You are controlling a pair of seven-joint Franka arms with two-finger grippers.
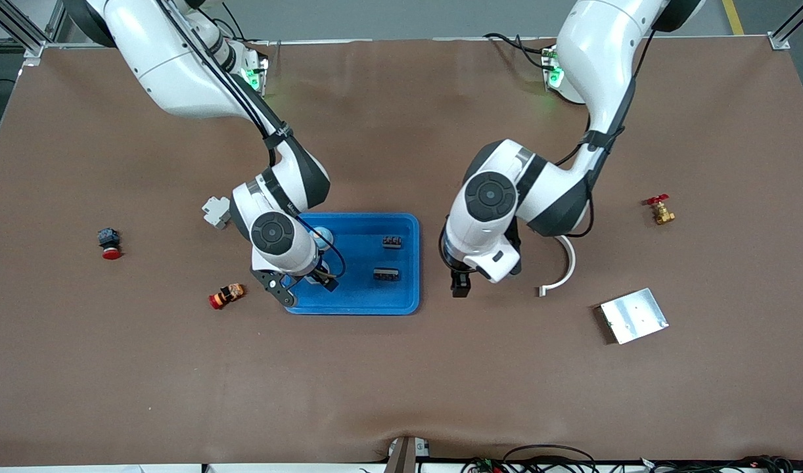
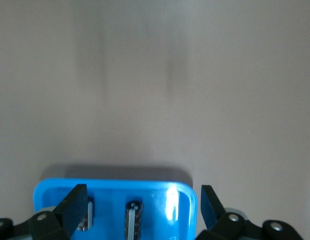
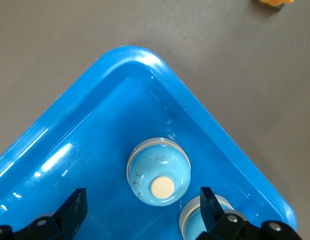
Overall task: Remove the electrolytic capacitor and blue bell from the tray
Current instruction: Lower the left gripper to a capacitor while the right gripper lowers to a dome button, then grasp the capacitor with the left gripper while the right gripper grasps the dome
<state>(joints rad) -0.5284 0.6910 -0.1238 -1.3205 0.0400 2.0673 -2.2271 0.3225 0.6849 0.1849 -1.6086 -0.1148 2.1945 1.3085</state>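
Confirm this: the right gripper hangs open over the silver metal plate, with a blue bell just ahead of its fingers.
Wrong in one respect: the right gripper hangs open over the blue tray, not the silver metal plate, which lies toward the left arm's end of the table. The right wrist view shows the blue bell just ahead of its fingers.

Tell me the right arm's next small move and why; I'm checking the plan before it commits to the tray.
Probably lower the right gripper straight down and centre it on the blue bell. Its fingers stand open above the tray, with the bell just ahead of the gap, not between them. A second round blue piece sits close beside it, so centre first. The left gripper moves open over the table beside the tray.
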